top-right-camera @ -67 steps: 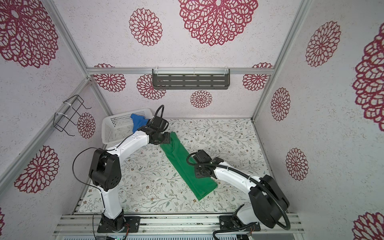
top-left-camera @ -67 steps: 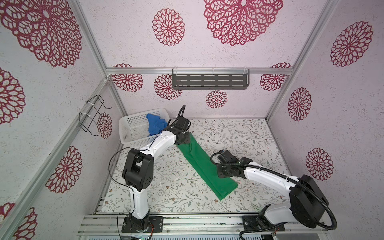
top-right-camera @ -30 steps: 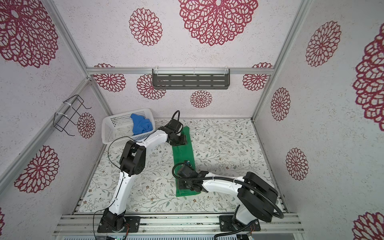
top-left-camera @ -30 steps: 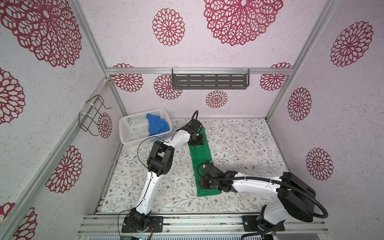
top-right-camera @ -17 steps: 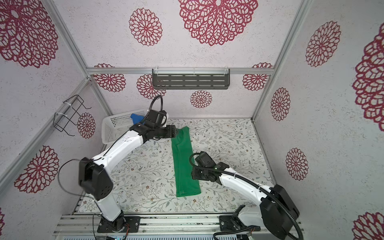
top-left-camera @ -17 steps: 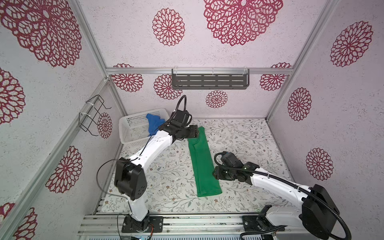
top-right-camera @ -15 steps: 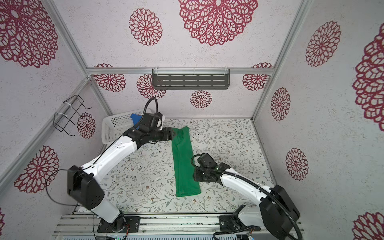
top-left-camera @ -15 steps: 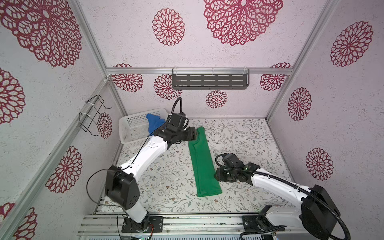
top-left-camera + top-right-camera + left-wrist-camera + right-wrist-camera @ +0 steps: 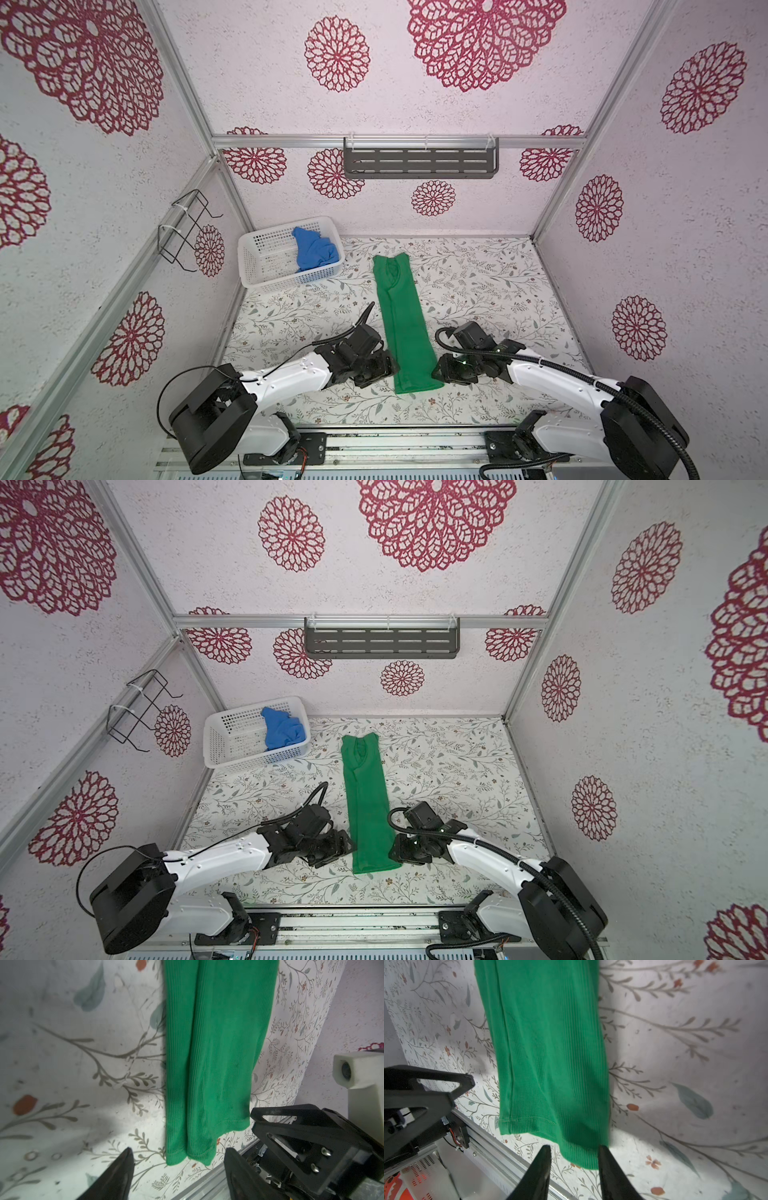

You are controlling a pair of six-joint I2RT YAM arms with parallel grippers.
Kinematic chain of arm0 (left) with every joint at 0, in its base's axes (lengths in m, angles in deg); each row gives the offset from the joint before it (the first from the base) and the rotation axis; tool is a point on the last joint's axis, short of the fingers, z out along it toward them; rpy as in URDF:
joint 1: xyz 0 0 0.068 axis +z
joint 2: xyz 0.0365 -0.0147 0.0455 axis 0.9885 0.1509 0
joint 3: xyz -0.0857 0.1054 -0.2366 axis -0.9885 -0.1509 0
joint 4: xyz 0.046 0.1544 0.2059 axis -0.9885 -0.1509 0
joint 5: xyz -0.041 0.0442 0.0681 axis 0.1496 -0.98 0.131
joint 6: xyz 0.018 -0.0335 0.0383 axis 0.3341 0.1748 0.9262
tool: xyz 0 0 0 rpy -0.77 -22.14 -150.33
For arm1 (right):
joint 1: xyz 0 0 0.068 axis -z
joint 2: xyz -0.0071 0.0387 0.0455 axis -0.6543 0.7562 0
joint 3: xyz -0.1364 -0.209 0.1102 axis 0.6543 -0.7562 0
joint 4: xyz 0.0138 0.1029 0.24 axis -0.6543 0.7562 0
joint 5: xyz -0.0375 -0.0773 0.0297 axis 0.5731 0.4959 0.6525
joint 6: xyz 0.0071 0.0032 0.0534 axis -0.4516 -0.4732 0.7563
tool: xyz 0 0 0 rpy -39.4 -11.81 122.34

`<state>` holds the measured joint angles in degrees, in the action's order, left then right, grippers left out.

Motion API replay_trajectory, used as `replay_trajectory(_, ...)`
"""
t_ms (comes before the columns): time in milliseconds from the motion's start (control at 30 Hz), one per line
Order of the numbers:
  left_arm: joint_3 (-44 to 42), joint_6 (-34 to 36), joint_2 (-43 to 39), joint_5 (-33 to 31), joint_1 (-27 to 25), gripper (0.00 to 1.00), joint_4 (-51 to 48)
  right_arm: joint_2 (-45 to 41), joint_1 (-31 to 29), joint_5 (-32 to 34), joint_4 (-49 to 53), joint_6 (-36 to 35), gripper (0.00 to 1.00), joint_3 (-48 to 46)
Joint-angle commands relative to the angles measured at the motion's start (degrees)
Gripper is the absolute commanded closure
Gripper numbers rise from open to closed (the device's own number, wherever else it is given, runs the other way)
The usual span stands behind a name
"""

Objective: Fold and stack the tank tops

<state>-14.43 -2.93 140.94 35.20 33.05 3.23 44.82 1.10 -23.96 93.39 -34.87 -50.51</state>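
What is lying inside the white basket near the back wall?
A crumpled blue tank top lies in the white basket, at its right end in both top views. The rest of the floor looks bare. Anything under the blue cloth is covered.

Green top (image 9: 209,1053) cropped in wrist views; blue top (image 9: 313,253) half-hidden in basket (image 9: 286,283).

green tank top (image 9: 401,324): bright green | blue tank top (image 9: 313,251): royal blue | basket (image 9: 286,280): white | tabletop (image 9: 478,282): pale, leaf-sprigged | walls (image 9: 257,83): crimson rosettes
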Motion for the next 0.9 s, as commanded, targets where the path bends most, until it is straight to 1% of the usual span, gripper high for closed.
replay_trajectory(0, -0.94, -8.66, 0.33, -1.25, -2.45, 0.27, 7.25, -1.79, 0.39, 0.26, 0.06, 0.18, 0.59, -0.39)
replay_trajectory(133, -3.20, -11.21, 1.80, -1.15, -3.71, 0.29, 9.74, -1.42, 0.39, 0.74, -2.07, 0.44, 0.58, -2.65)
replay_trajectory(267, -5.88, -13.78, 1.71, -1.93, -4.96, 0.35, 10.20, -2.10, 0.31, 1.08, -2.66, 0.96, 0.58, -4.60)
replay_trajectory(367, -8.61, -16.18, 1.68, -2.76, -5.34, 0.38, 13.55, -3.72, 0.33, 1.57, -2.71, 1.40, 0.58, -5.83)
replay_trajectory(467, -8.77, -16.75, 3.17, -3.06, -5.58, 0.39, 15.93, -3.68, 0.32, 0.58, -4.38, 2.26, 0.58, -7.05)
replay_trajectory(600, -7.66, -17.02, 5.67, -3.22, -6.82, 0.41, 16.10, -3.20, 0.30, 0.42, -4.95, 2.14, 0.61, -7.42)
replay_trajectory(867, -8.17, -18.64, 9.60, -1.98, -8.80, 0.60, 18.47, -3.21, 0.31, -0.68, -6.88, 1.95, 0.62, -6.87)
